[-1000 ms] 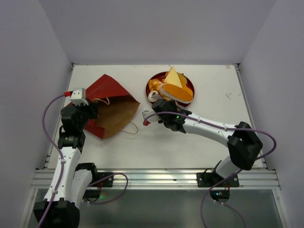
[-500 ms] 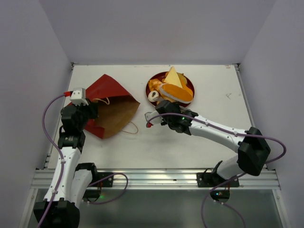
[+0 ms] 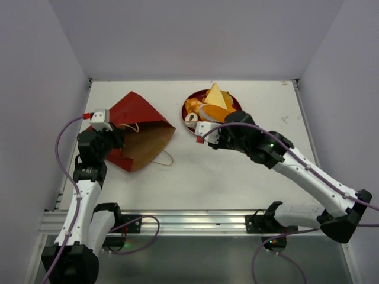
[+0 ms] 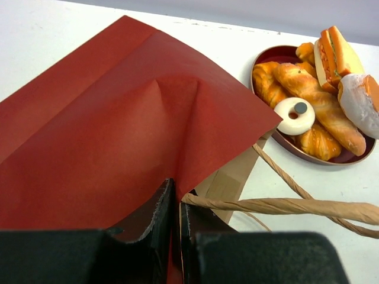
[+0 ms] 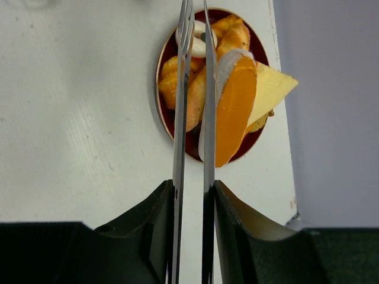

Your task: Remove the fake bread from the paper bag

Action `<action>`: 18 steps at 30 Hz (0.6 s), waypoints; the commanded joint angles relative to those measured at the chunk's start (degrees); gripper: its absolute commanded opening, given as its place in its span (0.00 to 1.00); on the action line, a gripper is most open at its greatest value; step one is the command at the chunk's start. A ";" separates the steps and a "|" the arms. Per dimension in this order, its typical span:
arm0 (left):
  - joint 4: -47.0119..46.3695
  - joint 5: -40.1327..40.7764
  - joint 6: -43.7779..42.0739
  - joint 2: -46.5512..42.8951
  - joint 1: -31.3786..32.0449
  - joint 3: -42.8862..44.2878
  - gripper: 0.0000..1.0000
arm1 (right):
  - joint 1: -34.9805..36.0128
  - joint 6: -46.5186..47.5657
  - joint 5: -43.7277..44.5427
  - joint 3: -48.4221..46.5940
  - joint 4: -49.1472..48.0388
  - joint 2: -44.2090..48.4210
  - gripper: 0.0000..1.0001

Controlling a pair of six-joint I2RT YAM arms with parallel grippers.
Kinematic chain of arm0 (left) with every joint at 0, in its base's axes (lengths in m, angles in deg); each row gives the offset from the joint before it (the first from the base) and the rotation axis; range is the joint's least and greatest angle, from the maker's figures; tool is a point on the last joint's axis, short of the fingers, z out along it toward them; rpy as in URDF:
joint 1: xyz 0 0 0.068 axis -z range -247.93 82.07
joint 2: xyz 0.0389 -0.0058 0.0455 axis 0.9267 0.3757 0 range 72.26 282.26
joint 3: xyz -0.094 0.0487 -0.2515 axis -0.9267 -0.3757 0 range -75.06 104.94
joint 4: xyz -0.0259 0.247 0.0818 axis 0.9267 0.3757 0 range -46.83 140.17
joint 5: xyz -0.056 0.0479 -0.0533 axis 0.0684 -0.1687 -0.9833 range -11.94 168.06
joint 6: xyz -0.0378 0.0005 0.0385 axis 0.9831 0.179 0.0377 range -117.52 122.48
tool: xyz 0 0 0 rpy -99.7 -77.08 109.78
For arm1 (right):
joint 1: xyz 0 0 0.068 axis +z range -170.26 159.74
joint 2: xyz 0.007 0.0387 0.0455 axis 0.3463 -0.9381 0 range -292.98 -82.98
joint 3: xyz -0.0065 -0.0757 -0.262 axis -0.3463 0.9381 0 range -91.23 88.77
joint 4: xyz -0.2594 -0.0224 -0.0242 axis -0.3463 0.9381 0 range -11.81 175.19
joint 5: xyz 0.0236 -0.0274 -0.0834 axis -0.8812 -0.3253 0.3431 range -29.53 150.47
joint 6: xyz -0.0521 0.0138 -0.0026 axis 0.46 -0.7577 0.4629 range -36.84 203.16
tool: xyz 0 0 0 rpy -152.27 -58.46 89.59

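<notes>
Already outside the one paper bag (image 3: 139, 127), the fake bread (image 4: 314, 103) sits heaped on one round, dark red plate (image 4: 277, 54), far side, just right of the bag. We count one white ring (image 4: 294, 116), one yellow wedge (image 3: 216, 94), one long bun (image 5: 234, 106) and several golden rolls. The left gripper (image 4: 176, 195) is clamped on the bag's matte red wall. The right gripper (image 5: 194, 23) hangs over the plate, jaws nearly together, holding metal tongs.
</notes>
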 commanded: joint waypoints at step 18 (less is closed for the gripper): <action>-1.35 -10.60 23.98 23.60 -5.45 30.91 0.12 | -45.87 -23.89 -43.94 2.79 -8.17 6.02 0.27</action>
